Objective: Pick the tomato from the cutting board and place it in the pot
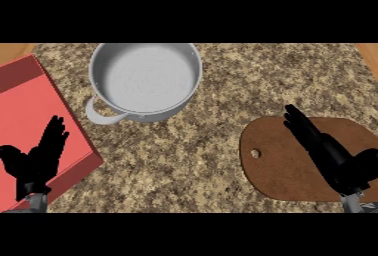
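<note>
My left robot hand [33,162] shows at the lower left, palm up and resting, its fingers straight and pointing away from me, the thumb spread out to the side. A short piece of grey forearm [33,202] shows beneath it. My right robot hand [332,155] shows at the lower right, its fingers straight, close together and slanting up toward the left, with the thumb out to the right above the grey wrist [353,200].
</note>
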`<state>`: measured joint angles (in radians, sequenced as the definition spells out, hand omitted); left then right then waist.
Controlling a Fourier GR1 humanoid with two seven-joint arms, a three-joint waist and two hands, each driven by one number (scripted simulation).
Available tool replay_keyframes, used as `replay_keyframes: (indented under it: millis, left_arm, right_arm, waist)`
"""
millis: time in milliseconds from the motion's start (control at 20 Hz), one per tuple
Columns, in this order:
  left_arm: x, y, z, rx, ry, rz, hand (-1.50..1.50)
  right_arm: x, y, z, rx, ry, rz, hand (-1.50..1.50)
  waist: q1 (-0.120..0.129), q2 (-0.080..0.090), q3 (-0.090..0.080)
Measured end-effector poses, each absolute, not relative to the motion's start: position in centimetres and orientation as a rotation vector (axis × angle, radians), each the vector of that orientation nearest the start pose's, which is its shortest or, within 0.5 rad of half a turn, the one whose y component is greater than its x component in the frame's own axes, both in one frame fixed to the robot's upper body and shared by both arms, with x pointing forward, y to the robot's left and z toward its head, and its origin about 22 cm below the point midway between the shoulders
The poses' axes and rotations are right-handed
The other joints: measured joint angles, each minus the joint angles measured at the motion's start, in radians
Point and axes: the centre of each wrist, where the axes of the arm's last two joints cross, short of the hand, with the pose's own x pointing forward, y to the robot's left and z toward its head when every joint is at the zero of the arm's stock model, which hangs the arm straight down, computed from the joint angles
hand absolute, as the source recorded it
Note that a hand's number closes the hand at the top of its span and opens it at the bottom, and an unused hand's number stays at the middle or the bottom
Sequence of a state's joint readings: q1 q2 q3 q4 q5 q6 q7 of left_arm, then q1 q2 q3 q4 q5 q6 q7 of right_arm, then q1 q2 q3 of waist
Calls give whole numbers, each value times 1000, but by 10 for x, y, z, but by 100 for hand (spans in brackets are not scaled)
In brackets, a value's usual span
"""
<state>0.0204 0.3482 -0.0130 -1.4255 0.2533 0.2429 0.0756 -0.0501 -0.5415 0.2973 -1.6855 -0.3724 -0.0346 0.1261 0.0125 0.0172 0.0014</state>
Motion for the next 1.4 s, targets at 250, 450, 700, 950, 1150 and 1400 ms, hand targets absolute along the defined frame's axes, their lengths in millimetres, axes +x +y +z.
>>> replay_keyframes:
  millis: [250,450,700,950,1150,1400]
  left_arm:
    - [240,341,8,412,-1366,48,0]
    - [232,361,12,505,-1316,8,0]
    - [233,365,14,540,-1241,-29,0]
    - [245,356,23,542,-1209,-72,0]
    - [248,355,27,542,-1204,-89,0]
    - [252,351,29,542,-1197,-101,0]
  right_arm:
    - [254,-290,59,-211,-1494,132,150]
    - [254,-346,66,-695,-1462,16,-150]
    - [247,-360,51,-1148,-1475,-179,-150]
    - [240,-340,31,-1318,-1419,-170,-150]
    - [233,-342,23,-1357,-1244,-100,-150]
    - [235,-335,36,-1339,-1028,3,-150]
  waist:
    - [-21,-13,1]
    - [-64,-13,-7]
    - [-63,-15,-6]
    - [-40,-16,-8]
    - [-31,-18,-12]
    - [-27,-20,-15]
